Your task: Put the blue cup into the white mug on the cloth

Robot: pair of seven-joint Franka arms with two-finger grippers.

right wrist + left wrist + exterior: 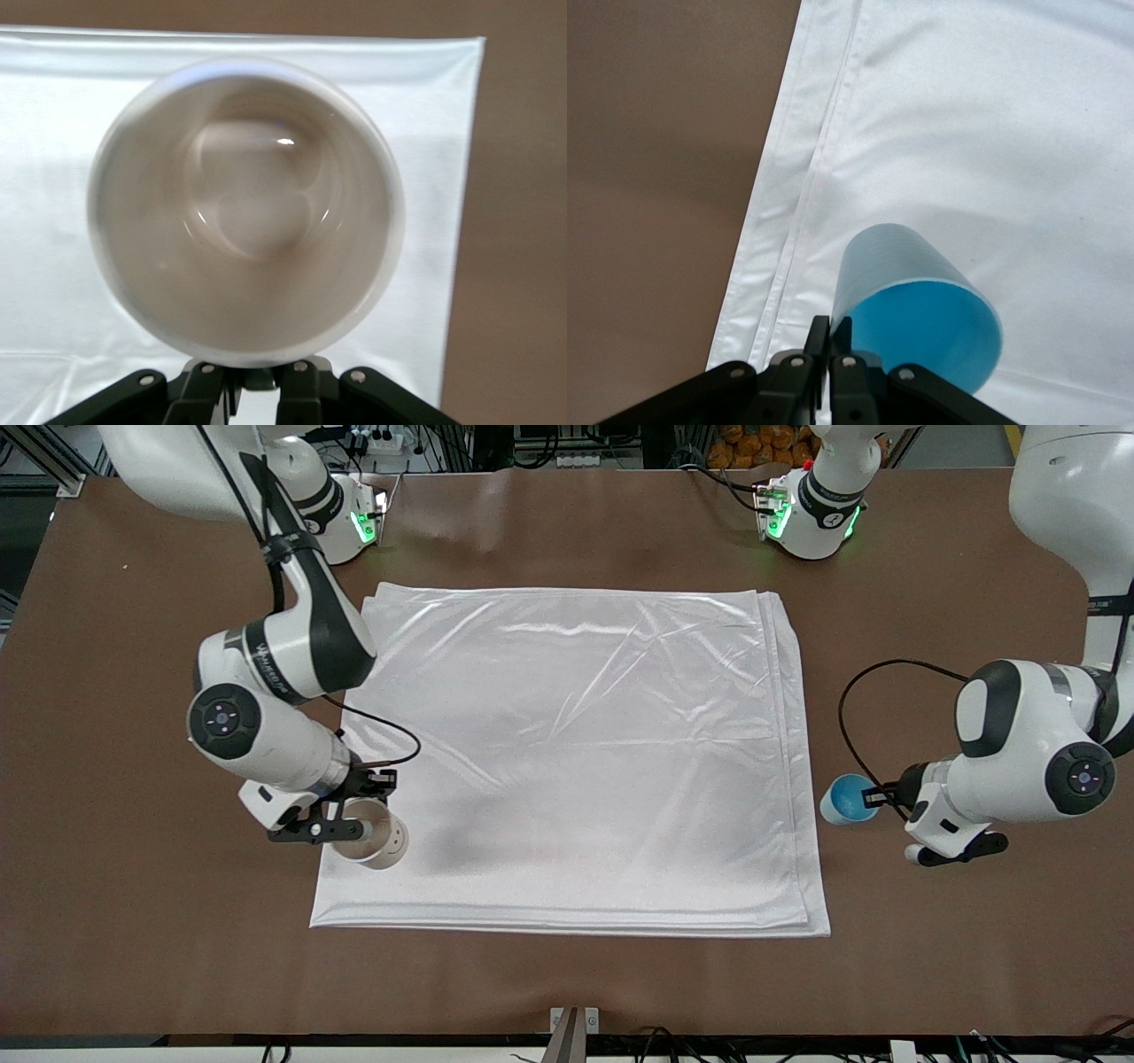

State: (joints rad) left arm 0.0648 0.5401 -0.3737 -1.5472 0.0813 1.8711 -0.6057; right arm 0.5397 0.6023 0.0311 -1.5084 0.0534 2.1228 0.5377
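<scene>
Front view shows your right gripper point(354, 815) clamped on the white mug point(372, 843) over the cloth point(576, 762) corner, mouth up to receive; your left gripper point(877, 795) pinches the blue cup point(846, 799) beside the cloth.

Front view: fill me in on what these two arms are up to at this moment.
Each arm holds one vessel. The right gripper is shut on the rim of the small off-white ceramic mug, over the corner of the large shiny white folded cloth toward the right arm's end, near the front camera. The left gripper grips the rim of the small light-blue tapered cup at the cloth's edge toward the left arm's end. The cup is not yet in the mug.
</scene>
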